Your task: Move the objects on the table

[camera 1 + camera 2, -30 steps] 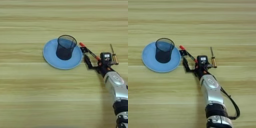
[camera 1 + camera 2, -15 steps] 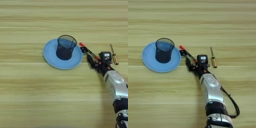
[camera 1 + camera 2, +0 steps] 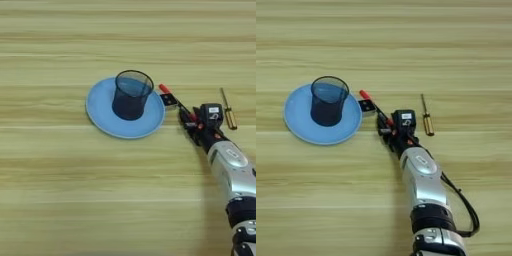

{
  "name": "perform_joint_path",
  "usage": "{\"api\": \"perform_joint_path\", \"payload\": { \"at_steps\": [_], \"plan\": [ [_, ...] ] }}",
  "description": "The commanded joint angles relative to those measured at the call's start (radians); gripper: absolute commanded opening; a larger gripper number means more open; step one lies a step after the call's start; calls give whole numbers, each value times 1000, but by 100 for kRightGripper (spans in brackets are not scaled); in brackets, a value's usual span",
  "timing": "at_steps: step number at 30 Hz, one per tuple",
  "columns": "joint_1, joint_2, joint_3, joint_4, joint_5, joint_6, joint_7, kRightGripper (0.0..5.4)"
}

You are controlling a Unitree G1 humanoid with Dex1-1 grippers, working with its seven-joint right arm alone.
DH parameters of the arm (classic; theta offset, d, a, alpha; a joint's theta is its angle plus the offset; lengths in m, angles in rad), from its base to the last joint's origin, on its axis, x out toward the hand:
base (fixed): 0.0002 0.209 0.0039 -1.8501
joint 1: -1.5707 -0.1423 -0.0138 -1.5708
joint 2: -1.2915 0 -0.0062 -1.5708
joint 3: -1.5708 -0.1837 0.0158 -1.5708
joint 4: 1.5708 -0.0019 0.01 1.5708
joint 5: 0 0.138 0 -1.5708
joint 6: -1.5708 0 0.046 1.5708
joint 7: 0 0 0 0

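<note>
A round light-blue plate (image 3: 100, 114) lies at mid-table with a dark mesh cup (image 3: 131, 95) upright on it. Just right of the plate's rim, a red-capped marker (image 3: 164, 89) runs diagonally down to the right, and a small black-and-white block (image 3: 170, 100) touches it. My right gripper (image 3: 188, 120) sits at the marker's lower end, which disappears under its black body, with the silver forearm (image 3: 421, 175) coming up from the bottom edge. A thin yellow-handled screwdriver (image 3: 426, 118) lies just right of the gripper, pointing away from me.
The light wooden table (image 3: 60, 200) fills both views. A black cable (image 3: 466, 210) loops off the forearm's right side near the bottom edge.
My gripper has stayed in place and is closing its jaws at the marker's lower end. Plate, cup, block and screwdriver have stayed where they were.
</note>
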Motion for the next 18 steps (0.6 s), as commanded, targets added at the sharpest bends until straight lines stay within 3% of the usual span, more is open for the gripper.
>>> {"api": "perform_joint_path", "payload": {
  "at_steps": [1,10,18],
  "plan": [
    [2,-11,6,-42,-11,32,-20,130],
    [39,-11,16,-125,-28,49,-57,35],
    [61,-29,-12,-156,-28,67,-87,29]
  ]
}}
